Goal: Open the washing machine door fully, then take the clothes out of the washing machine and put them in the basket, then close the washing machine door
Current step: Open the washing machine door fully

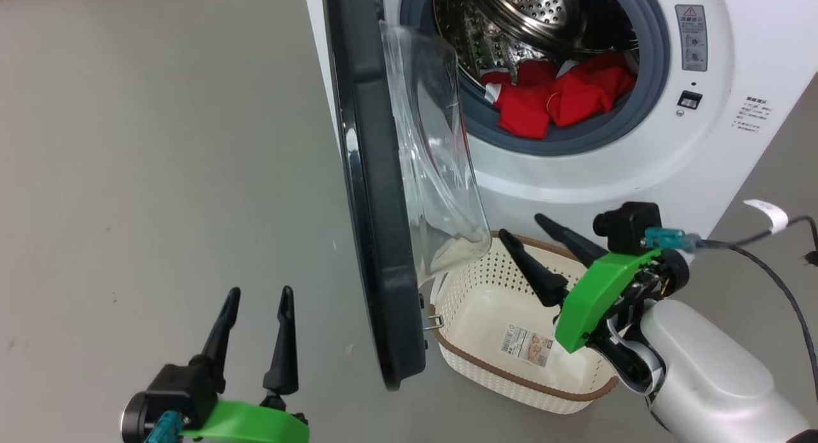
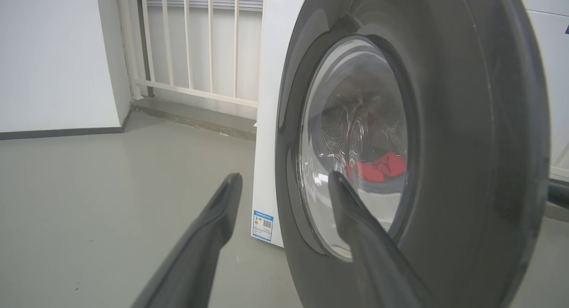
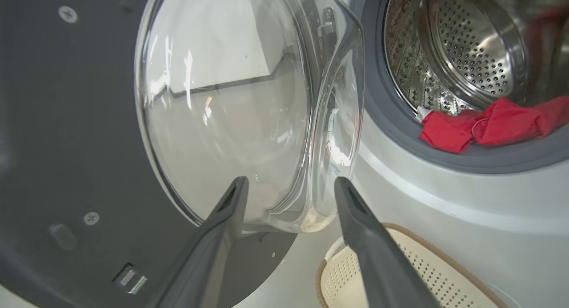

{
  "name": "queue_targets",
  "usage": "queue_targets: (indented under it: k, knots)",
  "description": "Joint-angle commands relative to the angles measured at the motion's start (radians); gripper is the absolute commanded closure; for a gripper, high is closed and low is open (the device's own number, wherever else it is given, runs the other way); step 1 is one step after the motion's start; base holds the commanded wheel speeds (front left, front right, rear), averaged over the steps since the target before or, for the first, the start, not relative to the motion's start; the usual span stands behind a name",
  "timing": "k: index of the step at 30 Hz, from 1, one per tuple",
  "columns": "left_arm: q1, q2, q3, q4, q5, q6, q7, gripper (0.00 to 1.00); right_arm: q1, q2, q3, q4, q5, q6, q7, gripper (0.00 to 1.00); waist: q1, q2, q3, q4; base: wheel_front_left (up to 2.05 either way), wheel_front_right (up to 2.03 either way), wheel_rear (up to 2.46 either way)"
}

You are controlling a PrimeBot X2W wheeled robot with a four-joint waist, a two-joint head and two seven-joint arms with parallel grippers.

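Observation:
The washing machine door (image 1: pixel 374 194) stands swung out, edge-on to me, its glass bowl (image 1: pixel 434 162) facing the washing machine (image 1: pixel 639 174). Red clothes (image 1: pixel 562 98) lie at the drum's front lip. The cream basket (image 1: pixel 486 309) sits on the floor below the opening, holding just a paper label. My right gripper (image 1: pixel 523 225) hangs open and empty over the basket, pointing at the bowl; from the right wrist its gripper (image 3: pixel 290 180) faces the glass, clothes (image 3: pixel 484 126) to the right. My left gripper (image 1: pixel 259 293) is open on the door's outer side (image 2: pixel 466 143), apart from it.
Grey floor (image 1: pixel 160 174) stretches left of the door. A black cable (image 1: pixel 773 270) with a white tag trails from the right wrist. In the left wrist view a white railing (image 2: pixel 200 41) and wall stand behind the machine's side.

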Motion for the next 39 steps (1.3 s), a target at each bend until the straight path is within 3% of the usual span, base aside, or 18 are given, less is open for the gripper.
queue_targets:
  k: [1, 5, 9, 14, 18, 23, 30, 39]
  knots:
    - [-0.006, 0.015, 0.038, -0.02, 0.003, -0.009, -0.008, 0.0, 0.008, 0.016, -0.005, -0.006, -0.042, 0.005, -0.044, 0.0, 0.0, -0.0001, -0.005, -0.003, 0.0, 0.0, 0.0]
    - [-0.001, 0.015, 0.042, -0.026, 0.005, -0.013, -0.008, 0.0, 0.029, 0.058, -0.063, 0.071, -0.189, 0.005, -0.172, 0.0, 0.0, -0.0001, -0.012, -0.006, 0.0, 0.0, 0.0]
    - [0.006, 0.015, 0.045, -0.035, 0.01, -0.012, -0.008, 0.0, 0.059, 0.107, -0.189, 0.098, -0.316, 0.005, -0.227, 0.0, 0.0, -0.0001, -0.018, -0.009, 0.0, 0.0, 0.0]
    - [0.013, 0.015, 0.049, -0.047, 0.016, -0.009, -0.008, 0.0, 0.129, 0.154, -0.374, 0.003, -0.488, 0.005, -0.235, 0.0, 0.0, -0.0001, -0.019, -0.01, 0.0, 0.0, 0.0]
    - [0.015, 0.015, 0.049, -0.049, 0.023, -0.01, -0.008, 0.0, 0.198, 0.182, -0.447, -0.071, -0.572, 0.005, -0.236, 0.0, 0.0, -0.0001, -0.023, -0.009, 0.0, 0.0, 0.0]
    - [0.019, 0.015, 0.048, -0.046, 0.028, -0.012, -0.008, 0.0, 0.261, 0.193, -0.498, -0.131, -0.606, 0.005, -0.236, 0.0, 0.0, -0.0001, -0.028, -0.009, 0.0, 0.0, 0.0]
    - [0.025, 0.015, 0.048, -0.046, 0.031, -0.011, -0.008, 0.0, 0.326, 0.194, -0.49, -0.192, -0.56, 0.005, -0.236, 0.0, 0.0, -0.0001, -0.036, -0.01, 0.0, 0.0, 0.0]
    - [0.03, 0.015, 0.046, -0.049, 0.035, -0.005, -0.008, 0.0, 0.378, 0.194, -0.474, -0.212, -0.59, 0.005, -0.236, 0.0, 0.0, -0.0001, -0.039, -0.012, 0.0, 0.0, 0.0]
